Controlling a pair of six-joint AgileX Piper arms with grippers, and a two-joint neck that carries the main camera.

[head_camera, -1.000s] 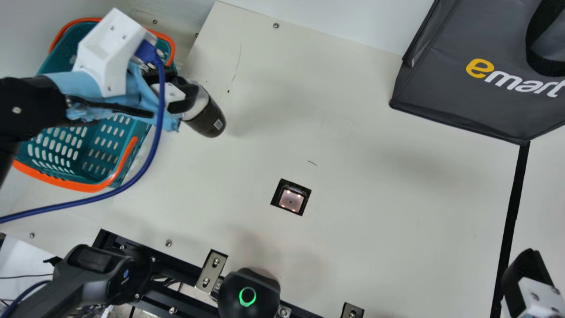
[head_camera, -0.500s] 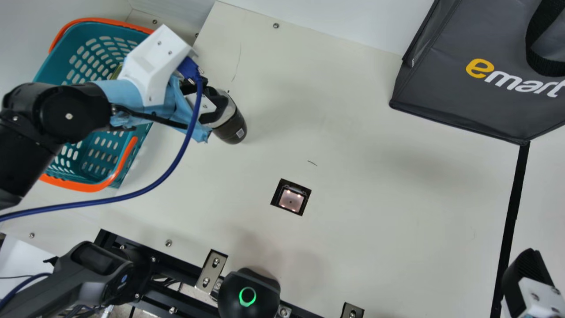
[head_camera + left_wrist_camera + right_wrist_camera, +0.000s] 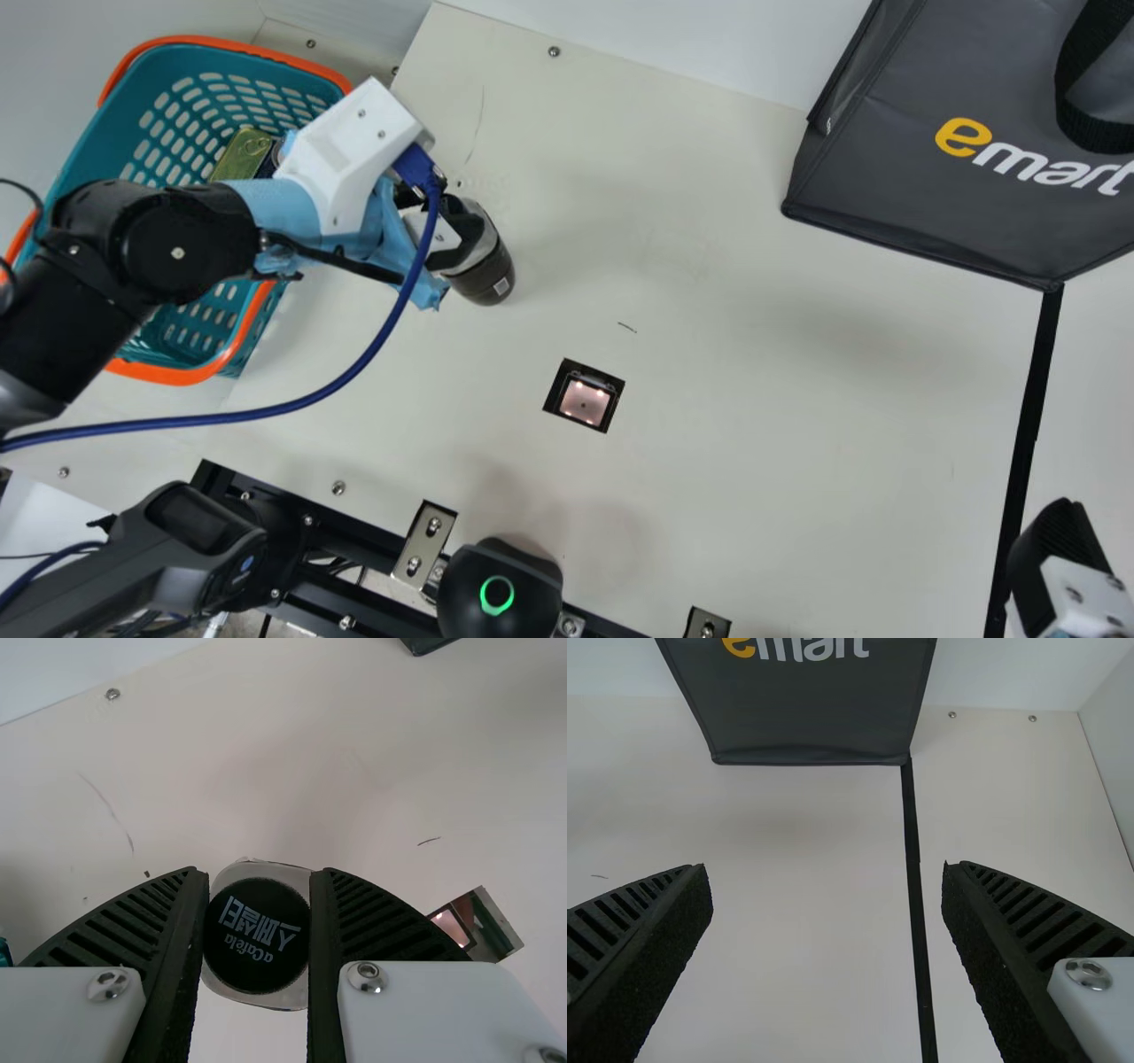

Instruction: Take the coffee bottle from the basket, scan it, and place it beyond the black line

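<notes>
My left gripper (image 3: 456, 232) is shut on the coffee bottle (image 3: 487, 273), which tilts over the table between basket and scanner, a small white code on its dark end. In the left wrist view the bottle's round black cap (image 3: 257, 935) sits between the two fingers of the left gripper (image 3: 259, 904). The scanner window (image 3: 585, 400) glows in the tabletop. A black line (image 3: 1032, 408) crosses the table at the right. My right gripper (image 3: 1059, 554) is at the main view's lower right corner; in the right wrist view the right gripper (image 3: 827, 895) stands wide open over the black line.
The teal basket (image 3: 97, 146) with orange rim, holding a yellow-green item (image 3: 242, 156), lies partly beneath my left arm. A dark grey bag (image 3: 895, 168) stands at the back right. Along the near edge are a black device with a green ring (image 3: 497, 595) and metal brackets (image 3: 424, 544).
My left arm has carried the bottle away from the basket, rightward and slightly toward the near edge, closer to the scanner window. The right gripper has kept still.
</notes>
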